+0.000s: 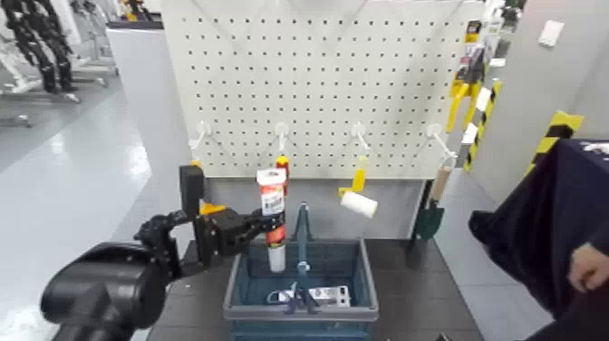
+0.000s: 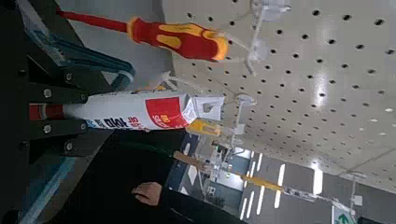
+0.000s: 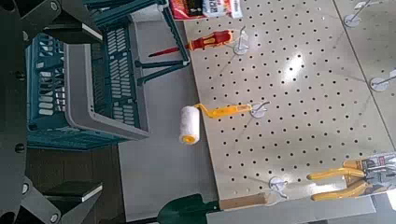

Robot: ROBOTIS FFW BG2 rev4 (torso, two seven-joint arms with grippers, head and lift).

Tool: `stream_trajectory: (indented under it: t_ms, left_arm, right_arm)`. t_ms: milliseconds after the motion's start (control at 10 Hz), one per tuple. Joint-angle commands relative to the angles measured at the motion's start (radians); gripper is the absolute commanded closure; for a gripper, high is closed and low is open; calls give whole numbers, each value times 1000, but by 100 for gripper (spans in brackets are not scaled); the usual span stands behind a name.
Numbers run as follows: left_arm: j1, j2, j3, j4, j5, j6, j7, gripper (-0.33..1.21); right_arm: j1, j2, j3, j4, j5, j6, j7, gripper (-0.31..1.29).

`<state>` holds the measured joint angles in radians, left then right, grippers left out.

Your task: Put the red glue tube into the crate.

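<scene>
Fingers (image 2: 73, 96) clamped on the red glue tube (image 1: 273, 201), over the crate (image 1: 349, 314).

The left gripper (image 1: 266, 220) grips the tube around its middle from the side, the left arm (image 1: 104, 283) reaching in from the left with its wrist roughly level, so the tube hangs nearly upright (its lower end is seen against the crate's interior, beside the blue handle (image 1: 304, 231)); the right gripper (image 3: 101, 113) waits near the crate, its fingers apart.

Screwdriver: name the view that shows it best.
The left wrist view: the screwdriver is largest there, shaft and handle plain. The right wrist view shows it smaller; the head view, only handle behind the glue tube.
</scene>
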<state>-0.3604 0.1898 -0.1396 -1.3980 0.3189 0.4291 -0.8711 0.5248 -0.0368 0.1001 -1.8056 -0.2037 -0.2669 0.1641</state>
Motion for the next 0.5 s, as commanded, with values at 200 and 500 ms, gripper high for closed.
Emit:
stream_trajectory:
  t_ms: [200,500]
  left_arm:
    - [-6,-4,-14,113,-15,-10,-9,112]
    - [-9,-12,-18,192,-23,-29,-16,112]
  right_arm:
    - [0,2,-3,3,-3,0,2,18]
    - [0,2,-5,3,-6,0,3,18]
